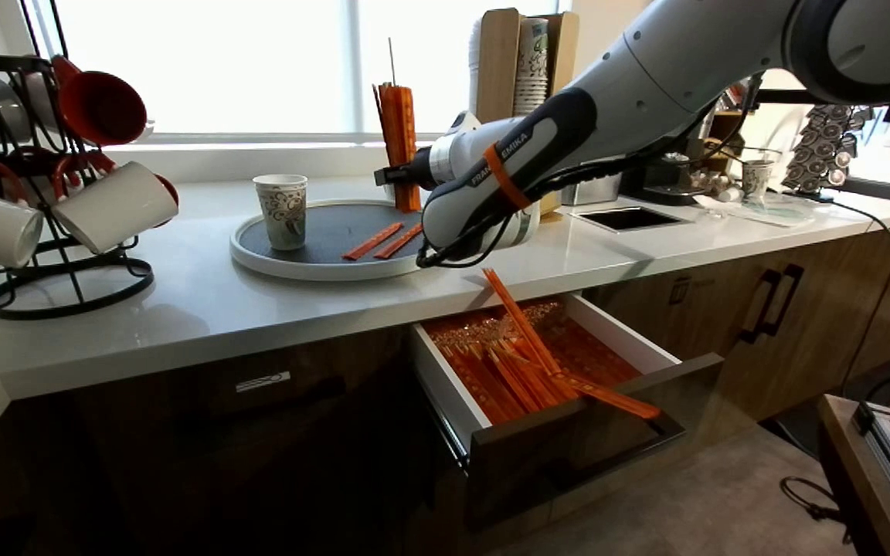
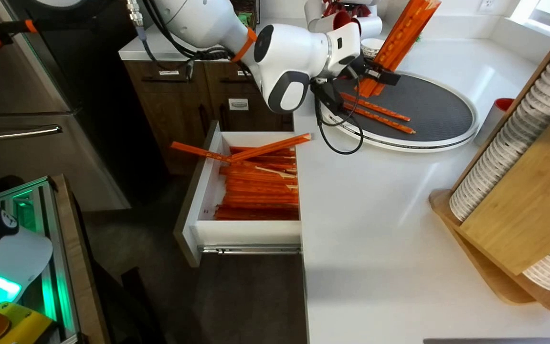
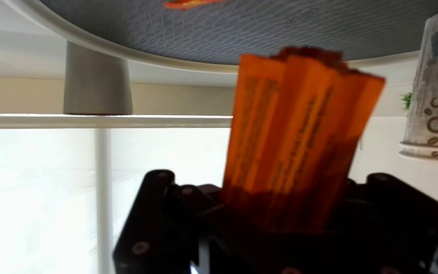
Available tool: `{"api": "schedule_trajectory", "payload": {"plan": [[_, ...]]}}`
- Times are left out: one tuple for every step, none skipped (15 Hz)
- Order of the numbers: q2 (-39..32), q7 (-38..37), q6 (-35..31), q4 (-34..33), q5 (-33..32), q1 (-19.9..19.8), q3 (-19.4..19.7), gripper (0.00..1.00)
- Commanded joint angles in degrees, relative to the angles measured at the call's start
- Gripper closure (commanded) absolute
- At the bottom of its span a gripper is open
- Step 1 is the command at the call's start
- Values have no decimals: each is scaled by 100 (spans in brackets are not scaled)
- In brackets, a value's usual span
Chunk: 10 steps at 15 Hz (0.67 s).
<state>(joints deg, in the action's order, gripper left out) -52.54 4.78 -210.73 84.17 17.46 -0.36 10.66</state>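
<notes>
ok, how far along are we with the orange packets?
Looks done: drawer open, two orange packets lying on the round tray.
In hand: an orange bundle held between the fingers over the tray; can't tell if it touches.
Probably left: bundle not yet released; perhaps shutting the drawer, where more packets lie.

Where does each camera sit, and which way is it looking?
In an exterior view: in front of the counter, facing the window; the arm shows.
In an exterior view: above the counter, looking down along it and into the open drawer; the arm shows.
Wrist view: behind the claw, which shows gripping orange packets, facing the window; the scene is upside down.
Both exterior views share the drawer, tray and gripped packets.
</notes>
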Motion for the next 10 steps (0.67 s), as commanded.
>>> {"api": "schedule_trajectory", "payload": {"plan": [[149,222,446,111,746,388,388,100],[186,264,621,153,962,493,514,100],[161,266,700,121,1094,559,604,100],[137,231,724,91,1146,592,642,100],[151,190,806,119,1270,660,695,100],[204,159,961,197,1424,738,737,100],[216,131,1084,253,1552,802,759,100],[220,102,1210,286,1659,857,781,100],[224,57,1303,309,1743,893,752,100],[210,-2,1222,247,1635,794,542,100]]}}
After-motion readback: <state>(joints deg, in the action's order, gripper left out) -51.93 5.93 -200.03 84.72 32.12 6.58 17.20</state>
